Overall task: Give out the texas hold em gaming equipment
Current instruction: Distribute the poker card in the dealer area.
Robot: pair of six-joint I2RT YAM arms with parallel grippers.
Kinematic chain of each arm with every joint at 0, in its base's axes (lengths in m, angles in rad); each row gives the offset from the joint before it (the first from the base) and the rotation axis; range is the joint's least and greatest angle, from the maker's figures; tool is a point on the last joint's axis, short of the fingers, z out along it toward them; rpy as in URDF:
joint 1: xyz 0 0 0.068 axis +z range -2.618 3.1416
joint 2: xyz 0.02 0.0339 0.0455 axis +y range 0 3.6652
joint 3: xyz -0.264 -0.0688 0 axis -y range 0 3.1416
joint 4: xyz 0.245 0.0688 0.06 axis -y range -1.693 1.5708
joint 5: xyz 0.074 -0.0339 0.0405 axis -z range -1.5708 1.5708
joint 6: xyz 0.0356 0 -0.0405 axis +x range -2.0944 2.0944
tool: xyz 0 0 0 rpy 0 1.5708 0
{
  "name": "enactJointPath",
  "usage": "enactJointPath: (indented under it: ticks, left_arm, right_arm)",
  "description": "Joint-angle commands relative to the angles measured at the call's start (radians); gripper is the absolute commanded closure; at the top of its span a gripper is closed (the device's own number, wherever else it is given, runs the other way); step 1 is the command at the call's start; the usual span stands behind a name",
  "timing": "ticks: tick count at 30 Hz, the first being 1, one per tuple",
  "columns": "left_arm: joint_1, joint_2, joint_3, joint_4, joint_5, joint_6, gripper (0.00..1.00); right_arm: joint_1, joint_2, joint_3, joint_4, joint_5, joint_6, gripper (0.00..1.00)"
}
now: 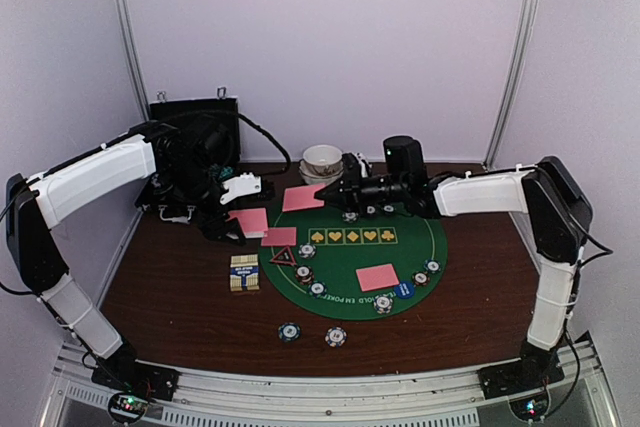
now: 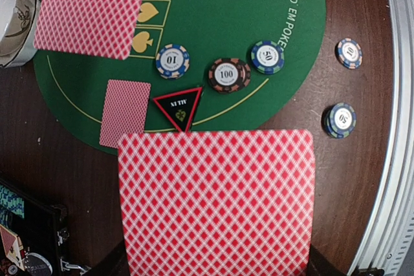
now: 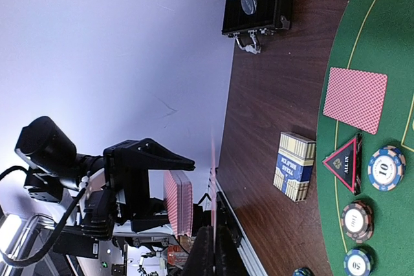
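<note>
In the left wrist view the deck of pink-backed cards (image 2: 217,201) filled the lower frame and hid the fingers gripping it. The black case (image 2: 26,237) was cut off at the corner there, and the white bowl (image 2: 14,27) at the left edge. From above, the single pink-backed card (image 1: 303,197) showed plainly. In the right wrist view it was only a thin pale line, edge-on and hard to make out, with that arm's own fingers a dark sliver at the bottom.

The left end effector (image 1: 230,225) was closed on the deck of pink-backed cards. It held the deck over the brown counter (image 1: 170,287), just left of the green poker mat (image 1: 420,237) and near the red-rimmed triangle marker (image 1: 282,255). The right end effector (image 1: 333,190) was fully closed on the single pink-backed card, at the mat's far-left edge just beside the bowl. Two stripe-edged poker chips (image 1: 289,332) lay on the counter near the mat's front edge, and a card box (image 1: 244,273) sat beside its left edge.
</note>
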Motion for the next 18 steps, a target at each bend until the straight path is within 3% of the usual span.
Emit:
enactJointPath:
  ticks: [1, 18]
  left_arm:
    - [0.008, -0.028, 0.010, 0.009, 0.014, -0.002, 1.00]
    - [0.007, -0.031, 0.021, -0.001, 0.020, -0.001, 1.00]
  right_arm:
    - [0.008, 0.099, 0.103, -0.067, 0.016, -0.076, 1.00]
    - [0.075, 0.487, 0.590, -0.455, 0.170, -0.310, 1.00]
